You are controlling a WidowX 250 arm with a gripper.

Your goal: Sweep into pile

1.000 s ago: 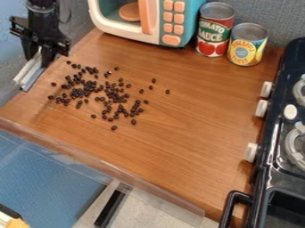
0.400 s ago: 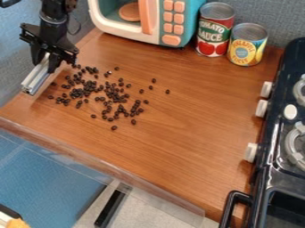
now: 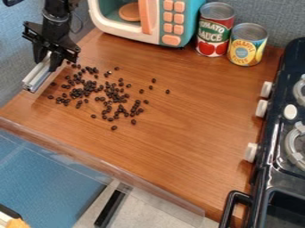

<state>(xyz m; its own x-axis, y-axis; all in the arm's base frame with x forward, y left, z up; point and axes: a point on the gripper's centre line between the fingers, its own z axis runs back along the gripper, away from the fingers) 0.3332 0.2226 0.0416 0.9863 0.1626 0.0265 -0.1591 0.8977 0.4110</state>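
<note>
Arm (image 3: 56, 13) in from upper left, hanging down; claw (image 3: 49, 60) closed on pale strip tool (image 3: 39, 76), which slants down-left. Dark beans (image 3: 100, 99) scattered on wood surface (image 3: 179, 147), just right of tool. Toy microwave (image 3: 186, 22), two cans (image 3: 214, 36) at back, black stove (image 3: 276, 133) right.

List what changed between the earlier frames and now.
The gripper, holding the pale bar-like tool, has moved right and slightly down in the picture, toward the scattered beans; since the last earlier frame it has barely shifted. Nothing was newly grasped or let go. Unchanged: bean scatter, both cans, toy microwave, stove.
</note>
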